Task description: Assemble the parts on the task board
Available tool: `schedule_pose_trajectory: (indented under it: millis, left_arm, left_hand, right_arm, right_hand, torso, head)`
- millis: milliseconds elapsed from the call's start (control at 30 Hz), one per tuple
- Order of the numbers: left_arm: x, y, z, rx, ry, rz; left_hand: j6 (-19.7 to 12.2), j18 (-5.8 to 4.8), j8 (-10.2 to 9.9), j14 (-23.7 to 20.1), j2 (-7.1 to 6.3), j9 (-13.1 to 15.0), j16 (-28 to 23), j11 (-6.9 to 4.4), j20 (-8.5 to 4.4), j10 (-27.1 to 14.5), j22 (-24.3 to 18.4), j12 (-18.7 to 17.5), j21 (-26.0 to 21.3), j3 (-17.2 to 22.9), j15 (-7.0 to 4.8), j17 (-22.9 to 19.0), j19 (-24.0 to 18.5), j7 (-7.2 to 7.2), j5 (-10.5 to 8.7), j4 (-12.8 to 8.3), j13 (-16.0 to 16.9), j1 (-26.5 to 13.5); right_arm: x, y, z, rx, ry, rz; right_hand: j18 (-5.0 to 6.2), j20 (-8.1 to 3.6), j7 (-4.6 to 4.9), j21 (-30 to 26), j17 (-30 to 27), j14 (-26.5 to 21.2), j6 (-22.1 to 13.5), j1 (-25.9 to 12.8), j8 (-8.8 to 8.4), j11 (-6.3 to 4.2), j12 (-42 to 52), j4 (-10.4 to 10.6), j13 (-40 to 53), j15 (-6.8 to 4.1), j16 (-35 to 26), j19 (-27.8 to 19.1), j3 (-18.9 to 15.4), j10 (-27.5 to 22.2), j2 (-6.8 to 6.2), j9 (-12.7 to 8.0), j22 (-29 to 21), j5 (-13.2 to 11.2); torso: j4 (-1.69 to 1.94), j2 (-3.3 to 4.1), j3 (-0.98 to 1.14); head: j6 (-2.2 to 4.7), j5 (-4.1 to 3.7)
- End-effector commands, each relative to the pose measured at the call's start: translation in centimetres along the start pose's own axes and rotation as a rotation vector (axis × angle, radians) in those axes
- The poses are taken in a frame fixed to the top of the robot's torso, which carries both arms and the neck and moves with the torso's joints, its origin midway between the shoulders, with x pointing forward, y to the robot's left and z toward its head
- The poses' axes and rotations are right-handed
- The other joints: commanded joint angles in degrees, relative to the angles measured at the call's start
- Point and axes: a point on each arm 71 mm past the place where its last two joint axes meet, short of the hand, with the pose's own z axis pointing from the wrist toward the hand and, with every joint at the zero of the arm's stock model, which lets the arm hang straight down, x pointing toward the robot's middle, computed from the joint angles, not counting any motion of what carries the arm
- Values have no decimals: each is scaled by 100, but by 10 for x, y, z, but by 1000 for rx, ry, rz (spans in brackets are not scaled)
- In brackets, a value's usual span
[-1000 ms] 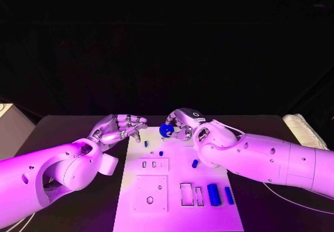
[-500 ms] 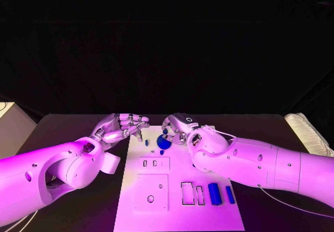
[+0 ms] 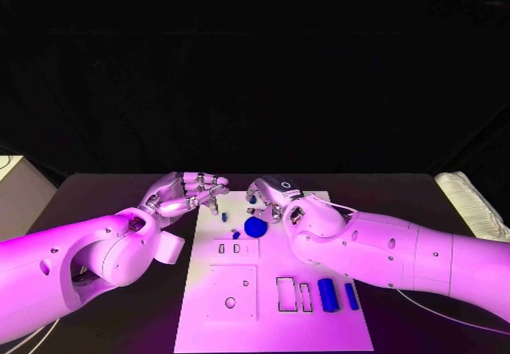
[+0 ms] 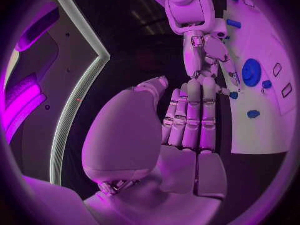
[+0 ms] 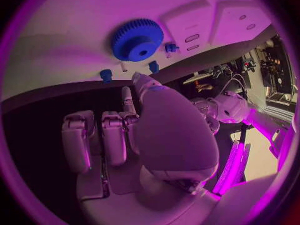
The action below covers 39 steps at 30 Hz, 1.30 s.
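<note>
Nearest on the task board, two blue cylinders lie beside open rectangular slots; untouched.

Mid-board: the blue gear now lies flat on the task board, just in front of the right robot hand. A second ago that hand carried the gear above the board's far end; half a second ago it was lower. Now the fingers stand apart from it, loosely open, holding nothing. Judged: gear placed or dropped near its seat; whether it sits fully home cannot be told.

Small blue pegs stand just beyond the gear, close to it.

Far end: left robot hand hovers at the board's left edge, fingers curled in, empty, unmoved.

Room: dark counter open either side of the board; the two hands are near each other over its far end.
</note>
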Motion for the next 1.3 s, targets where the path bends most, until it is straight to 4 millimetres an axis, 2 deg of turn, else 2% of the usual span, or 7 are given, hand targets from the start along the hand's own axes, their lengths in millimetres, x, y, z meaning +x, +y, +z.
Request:
schedule_pose_trajectory:
  millis: [33,233,533,700,867,1033,1300]
  left_arm:
    - [2,-1,0,7,20,-5]
    - [2,-1,0,6,18,-4]
    - [0,-1,0,6,15,-2]
    - [-2,-1,-1,6,11,0]
    - [-3,-1,-1,5,8,1]
    - [-4,-1,-1,5,6,2]
    - [-3,-1,-1,4,7,1]
  left_hand:
    - [-30,74,37,-27,23,10,32,2,-9,-18,5,-30,33,28,2,-8,-39,-8,-32,6,7,22]
    - [-30,74,37,-27,23,10,32,2,-9,-18,5,-30,33,28,2,-8,-39,-8,-32,6,7,22]
    - [-33,74,37,-30,21,13,36,4,-7,-20,15,-31,47,33,4,-12,-51,-7,-33,8,8,15]
    - [-33,74,37,-30,21,13,36,4,-7,-20,15,-31,47,33,4,-12,-51,-7,-33,8,8,15]
    - [-33,74,37,-30,21,13,36,4,-7,-20,15,-31,47,33,4,-12,-51,-7,-33,8,8,15]
    - [-33,74,37,-30,21,13,36,4,-7,-20,15,-31,47,33,4,-12,-51,-7,-33,8,8,15]
    - [-33,74,37,-30,21,13,36,4,-7,-20,15,-31,47,33,4,-12,-51,-7,-33,8,8,15]
  right_arm:
    - [1,0,-1,-4,1,-21]
    - [-1,-2,-3,-6,-15,-15]
    - [-4,-7,-12,-3,-3,6]
    - [-5,-9,-19,1,48,25]
    - [-1,-9,-24,15,135,50]
    - [4,-9,-26,37,205,85]
    - [9,-8,-24,55,222,104]
  right_hand:
    - [-82,-36,20,12,1509,598,-31,-7,-15,-27,12,-15,1510,-23,25,589,33,600,-70,-7,1508,5]
    - [-82,-36,20,12,1509,598,-31,-7,-15,-27,12,-15,1510,-23,25,589,33,600,-70,-7,1508,5]
    - [-82,-38,21,12,1509,598,-33,-17,-19,-26,12,-15,1510,-25,25,589,40,600,-80,-10,1508,4]
    - [-82,-38,37,12,1509,598,-69,-138,-59,-14,12,14,1510,-18,25,589,42,600,-160,-32,1508,-4]
    - [-82,-9,69,12,1509,598,-163,-430,-133,16,12,73,1510,20,25,589,-150,600,-300,-65,1508,-13]
    - [-82,15,92,12,1509,598,-265,-582,-192,38,12,71,1510,42,25,589,-354,600,-313,-85,1508,-7]
    - [-82,29,114,12,1509,598,-335,-629,-231,58,12,71,1510,58,25,589,-452,600,-294,-98,1508,-4]
  torso:
    - [6,2,-1]
    - [13,-2,-6]
    - [-13,-12,-6]
    - [-13,-11,-3]
    - [-12,-7,0]
    - [4,3,1]
    - [12,12,-5]
  head:
    - [4,-2]
    - [3,-6]
    - [1,8]
    - [5,7]
    - [5,11]
    - [-9,10]
    - [-32,7]
